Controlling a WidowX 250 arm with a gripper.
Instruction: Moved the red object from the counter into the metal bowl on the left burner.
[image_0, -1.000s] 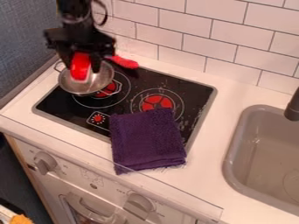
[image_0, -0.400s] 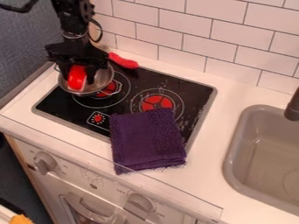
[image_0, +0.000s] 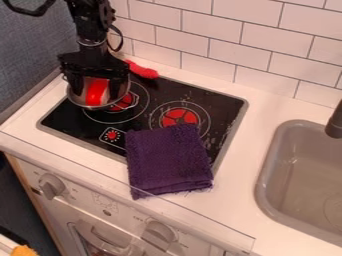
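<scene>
The black pincer (image_0: 97, 89) was held low over the shiny, round metal bowl (image_0: 101, 104), with the arm above it coming in from the top left. The fingers were spread wide, and nothing was gripped by them. Between them, the small red thing (image_0: 97, 92) with a curved shape and a pale strip on its side was seen inside the bowl. The bowl was set over the left burner, by the left edge of the flat black stove top (image_0: 143, 120), toward its back left corner. Some of the red burner ring (image_0: 123, 102) was left bare beside the bowl.

A long, lumpy red thing (image_0: 142, 70) was placed at the back left corner of the stove top. On the right side, another round red burner (image_0: 179, 117) was seen. A folded, fuzzy purple cloth (image_0: 168, 160) was laid over the front edge of the stove top and down to the front edge of the white desk (image_0: 237, 165). A grey sink (image_0: 266, 175) was set into the right side of the desk, and a black tap (image_0: 335, 124) was seen by its back edge.
</scene>
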